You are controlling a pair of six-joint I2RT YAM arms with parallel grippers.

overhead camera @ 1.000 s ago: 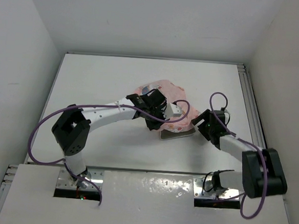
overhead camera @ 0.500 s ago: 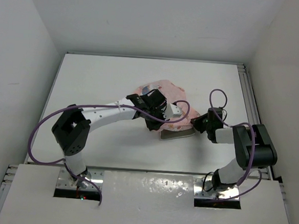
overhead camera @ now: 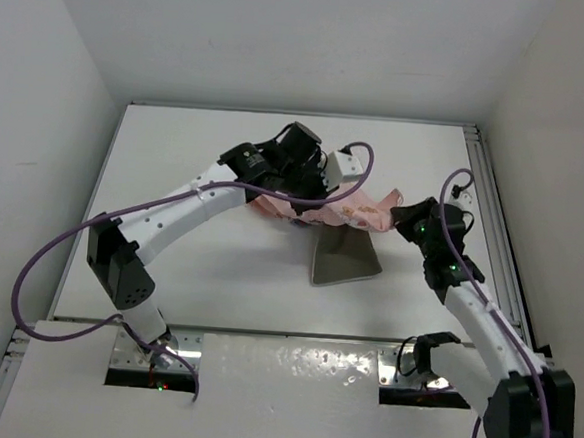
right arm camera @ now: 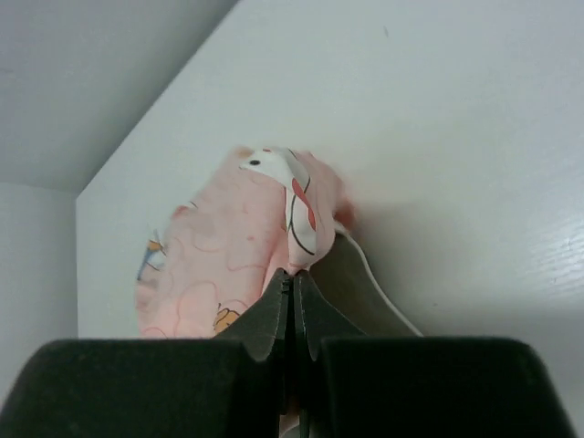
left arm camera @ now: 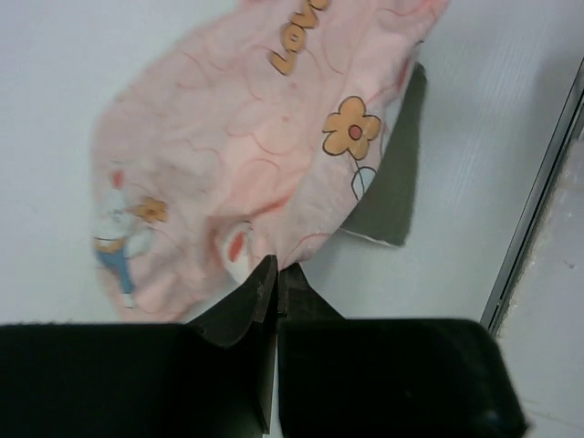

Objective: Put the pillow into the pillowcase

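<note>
Matte white tabletop (overhead camera: 175, 171), plain white walls (overhead camera: 285, 38) closing it in — left, back, right, grey metal rail (overhead camera: 483, 167) along its right edge, glossy white board (overhead camera: 281, 379) at the near edge, even light.

The pillowcase (overhead camera: 358, 214) hides the far end of the pillow (overhead camera: 345, 255); the left wrist view crops the pillowcase's top.

My right claw (right arm camera: 290, 274) has snapped shut on the pillowcase (overhead camera: 351, 213) edge and lifted it up. My left claw (left arm camera: 276, 281) has hauled its pinch up and away from me. The cloth's now pulled into a band between the two, and the pillow (overhead camera: 344, 258) shows far more underneath.
</note>
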